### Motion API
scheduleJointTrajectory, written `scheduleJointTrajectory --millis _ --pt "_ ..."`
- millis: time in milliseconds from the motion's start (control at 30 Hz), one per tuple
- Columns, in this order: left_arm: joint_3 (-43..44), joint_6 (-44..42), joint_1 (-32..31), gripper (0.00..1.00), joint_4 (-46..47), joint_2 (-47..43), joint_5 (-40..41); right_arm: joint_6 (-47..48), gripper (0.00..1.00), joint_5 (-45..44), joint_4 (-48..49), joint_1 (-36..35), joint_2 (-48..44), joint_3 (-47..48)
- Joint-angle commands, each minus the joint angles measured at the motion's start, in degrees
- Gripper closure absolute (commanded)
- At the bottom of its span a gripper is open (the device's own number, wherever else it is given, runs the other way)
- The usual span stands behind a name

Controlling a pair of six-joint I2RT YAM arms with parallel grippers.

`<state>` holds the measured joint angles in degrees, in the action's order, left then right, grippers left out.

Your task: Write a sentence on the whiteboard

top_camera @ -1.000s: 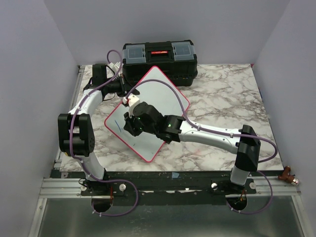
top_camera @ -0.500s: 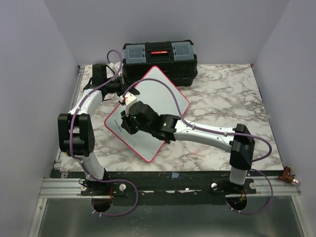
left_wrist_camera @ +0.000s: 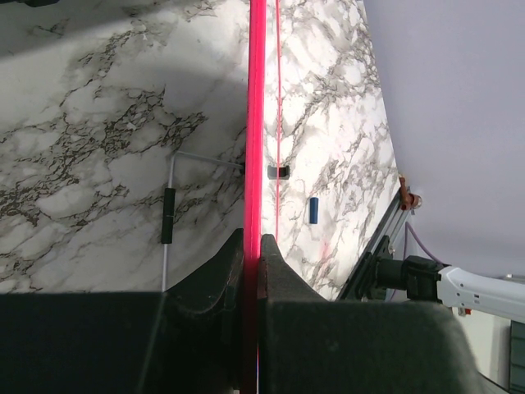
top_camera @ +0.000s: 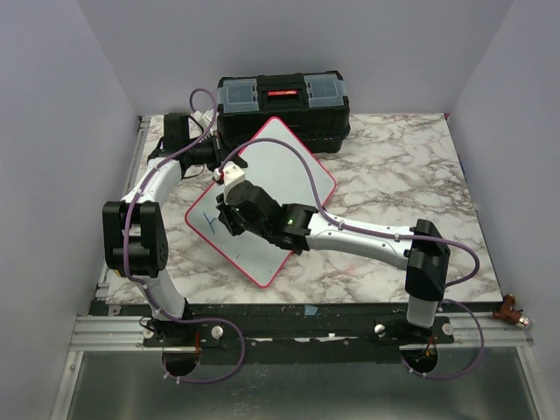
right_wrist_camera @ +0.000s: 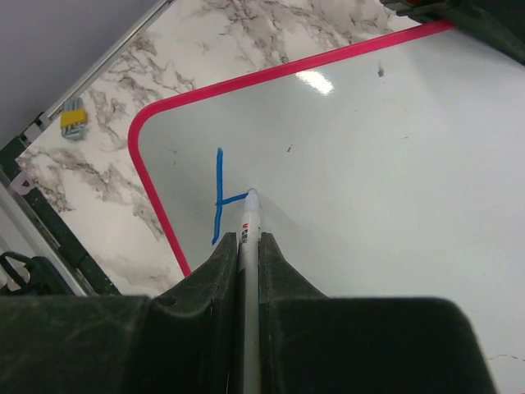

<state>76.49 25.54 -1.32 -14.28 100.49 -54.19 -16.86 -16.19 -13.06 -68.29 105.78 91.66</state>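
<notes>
Sitting cornerwise on the left-centre of the marble table, the whiteboard points its far corner at the black toolbox on the far edge and bears a blue stroke with a short crossbar near its left corner. Left gripper: jaws pinching the board's red frame, seen edge-on. Right gripper: jaws pinching a white marker, tip touching the crossbar's end.

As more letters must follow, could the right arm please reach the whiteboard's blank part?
Probably yes: its marker touches the whiteboard beside bare surface, and the left gripper clamps only the edge.
</notes>
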Motion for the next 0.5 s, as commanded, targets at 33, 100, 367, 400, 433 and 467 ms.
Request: scheduleJointTrajectory --millis 33,100,367,400,433,467 --pt "1.0 -3.0 -0.5 1.0 2.2 -2.3 3.5 0.8 0.99 -5.3 -1.3 -0.4 1.2 0.6" --pt "1.0 -3.0 -0.5 1.0 2.1 -2.3 3.5 0.8 0.99 -5.4 -1.5 -0.4 1.4 1.0" --pt "1.0 -3.0 -0.6 1.0 2.1 -2.4 3.5 0.1 0.99 -2.4 1.8 -0.4 -2.4 -1.0" --pt "1.0 -3.0 -0.6 1.0 2.1 -2.3 3.5 -0.2 0.99 -2.0 2.7 -0.4 -2.9 -1.3" --pt "1.0 -3.0 -0.6 1.0 2.2 -2.4 3.5 -0.5 0.99 -1.8 3.4 -0.4 -3.3 -1.7" --pt "0.9 -3.0 -0.6 1.0 2.1 -2.4 3.5 -0.8 0.99 -1.8 4.1 -0.4 -3.5 -1.9"
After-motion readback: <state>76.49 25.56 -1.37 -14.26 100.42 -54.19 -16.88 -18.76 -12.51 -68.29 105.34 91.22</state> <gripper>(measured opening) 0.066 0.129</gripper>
